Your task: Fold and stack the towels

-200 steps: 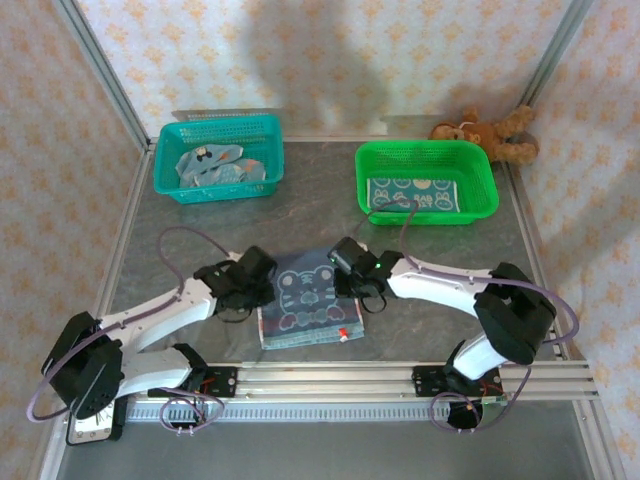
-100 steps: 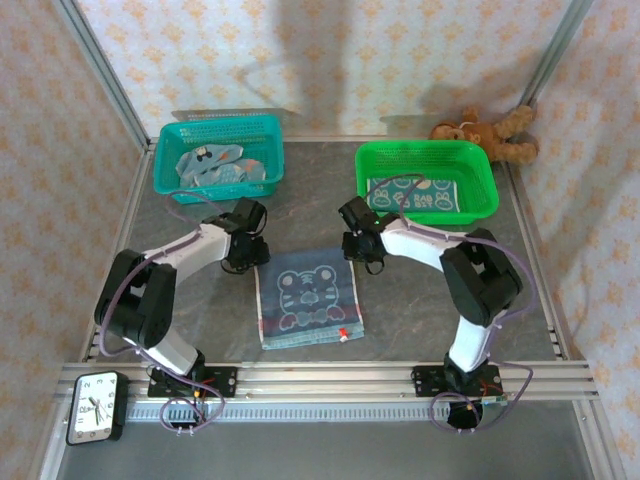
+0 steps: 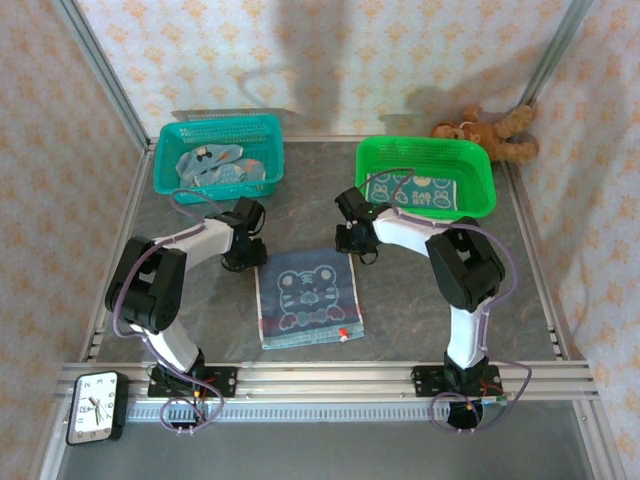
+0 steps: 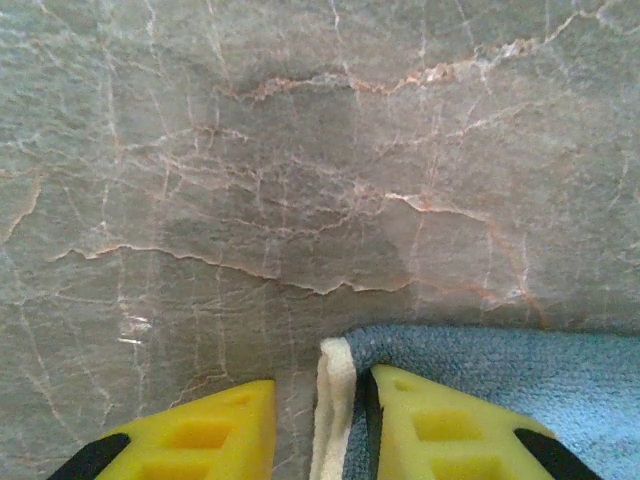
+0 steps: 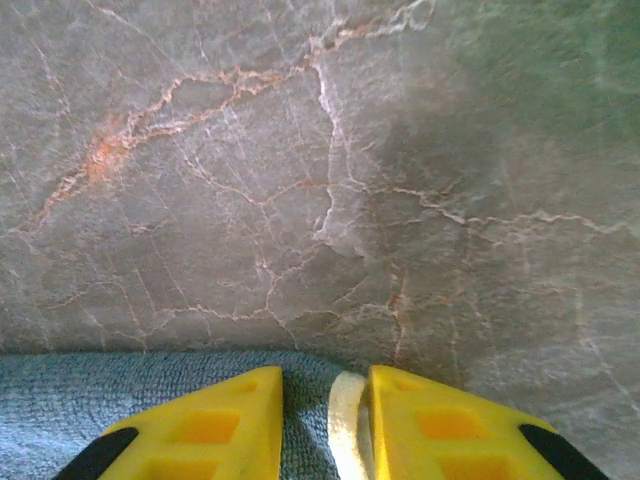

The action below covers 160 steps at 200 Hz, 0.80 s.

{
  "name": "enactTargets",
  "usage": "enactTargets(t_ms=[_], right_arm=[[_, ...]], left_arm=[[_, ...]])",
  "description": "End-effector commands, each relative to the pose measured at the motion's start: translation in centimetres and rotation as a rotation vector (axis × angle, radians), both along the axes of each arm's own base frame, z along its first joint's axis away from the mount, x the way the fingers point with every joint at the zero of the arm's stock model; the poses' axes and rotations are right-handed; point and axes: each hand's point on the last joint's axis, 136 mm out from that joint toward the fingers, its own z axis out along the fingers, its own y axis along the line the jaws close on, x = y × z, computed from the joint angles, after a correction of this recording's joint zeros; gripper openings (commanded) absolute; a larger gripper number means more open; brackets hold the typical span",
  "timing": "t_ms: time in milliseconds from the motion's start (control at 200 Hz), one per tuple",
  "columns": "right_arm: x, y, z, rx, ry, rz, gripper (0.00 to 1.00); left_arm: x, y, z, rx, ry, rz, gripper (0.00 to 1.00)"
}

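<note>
A blue towel (image 3: 308,308) with a tiger face lies flat in the middle of the table. My left gripper (image 3: 249,262) is down at its far left corner and my right gripper (image 3: 352,250) at its far right corner. In the left wrist view the yellow fingers (image 4: 440,430) stand slightly open (image 4: 322,400), the towel's cream hem (image 4: 335,400) lying loose between them with bare table beside it. The right gripper (image 5: 325,400) is also slightly open astride the towel (image 5: 120,380) corner. More crumpled towels (image 3: 210,165) fill the teal basket (image 3: 218,128). A folded towel (image 3: 415,192) lies in the green basket (image 3: 428,150).
A brown teddy bear (image 3: 490,133) sits at the far right by the wall. A clock (image 3: 95,405) lies beyond the near rail at the left. Patterned walls and metal posts enclose the marble table (image 3: 520,290).
Both arms folded back and the grippers shifted to the towel's far corners. Both sets of jaws opened a little and let the cloth lie on the table.
</note>
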Motion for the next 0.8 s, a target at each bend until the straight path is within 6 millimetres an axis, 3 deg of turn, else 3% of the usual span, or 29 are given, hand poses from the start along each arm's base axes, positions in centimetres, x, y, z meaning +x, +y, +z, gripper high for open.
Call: enactTargets(t_ms=[0,135,200,345,606,796], right_arm=[[0.2,0.2,-0.6,0.009,0.017,0.004,0.24],[0.1,0.4,-0.5,0.027,0.019,0.001,0.12],[0.1,0.3,-0.2,0.024,0.011,0.000,0.00],[0.2,0.4,2.2,0.046,-0.032,0.009,0.00],[1.3,0.2,7.5,0.053,-0.169,0.034,0.00],[1.5,0.2,8.8,0.073,-0.228,0.055,0.00]], left_arm=[[1.0,-0.3,-0.5,-0.011,-0.017,-0.020,0.26],[1.1,-1.0,-0.7,-0.048,-0.016,-0.034,0.14],[1.2,-1.2,-0.5,-0.064,-0.024,-0.039,0.00],[1.3,-0.8,1.5,-0.049,-0.066,-0.037,0.00],[2.8,0.0,7.7,-0.014,-0.212,-0.064,0.00],[2.7,-0.2,8.4,-0.024,-0.252,-0.082,0.00]])
